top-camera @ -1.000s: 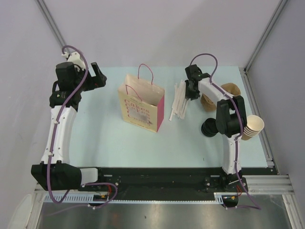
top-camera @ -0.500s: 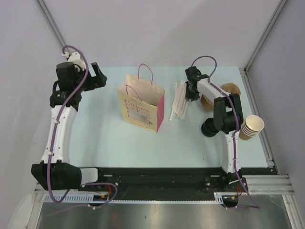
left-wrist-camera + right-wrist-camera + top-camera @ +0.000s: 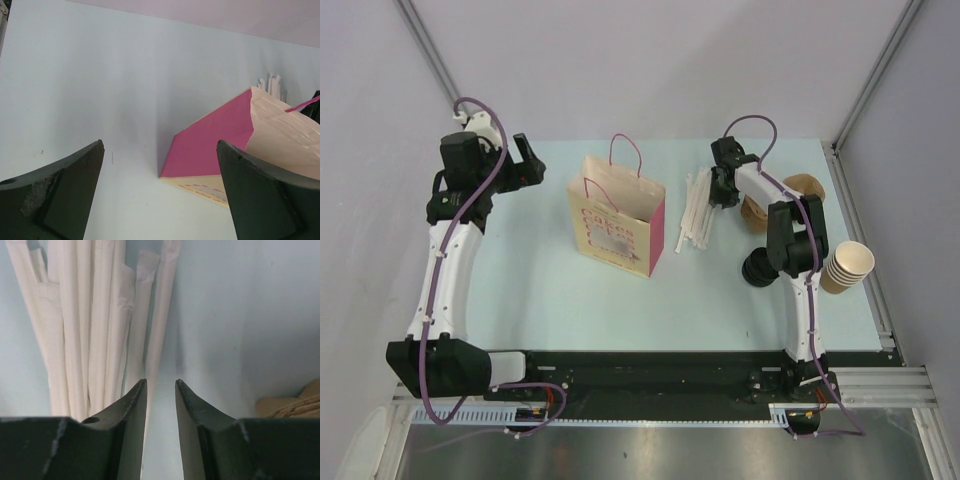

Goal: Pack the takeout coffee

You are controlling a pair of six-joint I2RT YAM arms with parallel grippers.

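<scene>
No lidded takeout coffee shows in any view; it is hidden or out of view. My right gripper (image 3: 718, 190) hovers low at the right edge of a bunch of white paper-wrapped straws (image 3: 697, 210). In the right wrist view its jaws (image 3: 161, 382) stand narrowly open with the rightmost straw partly between them, running down beside the left fingertip. My left gripper (image 3: 525, 162) is wide open and empty at the far left, pointing toward the paper bag (image 3: 235, 135). The bag (image 3: 617, 215) stands upright, cream-fronted with a pink side.
A pile of black lids (image 3: 757, 268) lies by the right arm. A stack of lidless brown cups (image 3: 849, 266) sits near the right table edge. Brown kraft pieces (image 3: 808, 185) lie behind the right arm, one corner showing (image 3: 295, 405).
The right gripper's jaws have parted a little over the straws' edge, and the right arm's elbow has shifted slightly left. The left arm has not moved.
</scene>
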